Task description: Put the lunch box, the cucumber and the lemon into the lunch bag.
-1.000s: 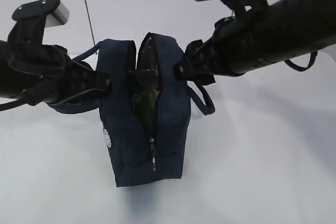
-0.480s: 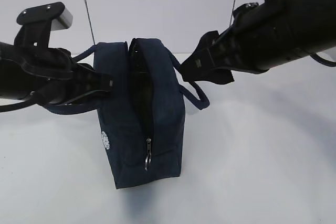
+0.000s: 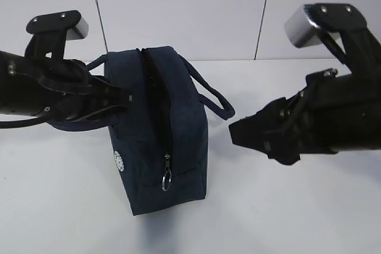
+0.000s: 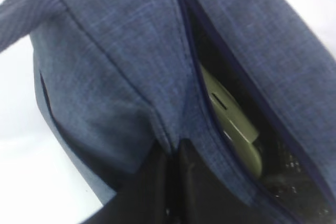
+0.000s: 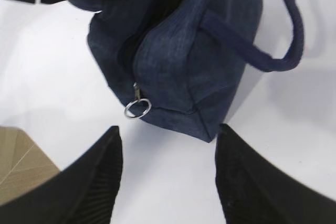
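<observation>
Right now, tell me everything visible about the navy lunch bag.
The boxy dark navy woven-fabric lunch bag stands upright on the white table. Its top zipper gapes open, metal ring pull hanging at the near end. Loop handles droop at both sides. A pale green lid shows inside. The left gripper pinches its left wall; the right gripper, open, is clear.

lunch bag upright on table, l gripper pinching its side, r gripper apart.
</observation>
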Robot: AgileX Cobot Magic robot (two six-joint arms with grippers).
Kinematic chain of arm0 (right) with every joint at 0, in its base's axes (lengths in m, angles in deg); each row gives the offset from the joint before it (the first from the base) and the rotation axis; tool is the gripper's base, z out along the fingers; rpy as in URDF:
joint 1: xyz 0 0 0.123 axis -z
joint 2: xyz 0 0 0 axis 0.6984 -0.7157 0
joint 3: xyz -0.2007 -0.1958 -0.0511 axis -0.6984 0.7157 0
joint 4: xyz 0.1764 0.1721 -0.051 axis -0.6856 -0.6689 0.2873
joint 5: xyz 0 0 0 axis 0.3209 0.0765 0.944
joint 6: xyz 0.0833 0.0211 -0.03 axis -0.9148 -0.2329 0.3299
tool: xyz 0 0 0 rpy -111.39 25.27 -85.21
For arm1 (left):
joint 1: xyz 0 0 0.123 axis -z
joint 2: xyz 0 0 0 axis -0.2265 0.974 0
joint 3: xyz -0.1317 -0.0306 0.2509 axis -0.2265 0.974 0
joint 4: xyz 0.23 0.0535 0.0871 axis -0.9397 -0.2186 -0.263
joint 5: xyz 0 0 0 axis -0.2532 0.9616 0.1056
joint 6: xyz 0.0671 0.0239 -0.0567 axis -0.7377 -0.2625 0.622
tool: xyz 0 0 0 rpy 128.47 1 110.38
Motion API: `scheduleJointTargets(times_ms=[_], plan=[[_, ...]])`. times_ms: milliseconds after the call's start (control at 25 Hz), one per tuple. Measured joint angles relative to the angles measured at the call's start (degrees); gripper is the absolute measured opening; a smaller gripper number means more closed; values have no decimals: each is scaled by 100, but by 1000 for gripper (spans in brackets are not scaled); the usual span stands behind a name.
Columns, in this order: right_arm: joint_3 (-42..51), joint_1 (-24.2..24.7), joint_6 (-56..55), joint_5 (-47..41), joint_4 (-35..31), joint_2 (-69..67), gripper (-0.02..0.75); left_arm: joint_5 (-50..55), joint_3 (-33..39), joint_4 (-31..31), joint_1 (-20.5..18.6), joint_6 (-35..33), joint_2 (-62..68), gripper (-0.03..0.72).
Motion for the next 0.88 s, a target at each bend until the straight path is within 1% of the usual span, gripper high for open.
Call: scheduleJointTargets(times_ms=[40,160,240,280,400,520,600,760,880], plan=[[167,0,410,77,-463,44,408,-24,0,0,0,0,52,1],[484,0,2133,163,-1835,65,408,-137,0,0,0,0,137,1],[561,0,3126,123,-2500,23,408,-173,0,0,0,0,151,1],[563,0,3579,93,-2732,-20,408,-197,0,0,0,0,151,1],[573,0,4363,71,-2984,-203,408,-218,0,0,0,0,151,1],[573,0,4568,71,-3140,-387,408,-220,0,0,0,0,151,1],[573,0,4611,152,-3531,-545,408,-220,0,0,0,0,151,1],[573,0,4973,245,-3821,-1006,407,-220,0,0,0,0,151,1],[573,0,6015,24,-3858,-1495,407,-231,0,0,0,0,151,1]])
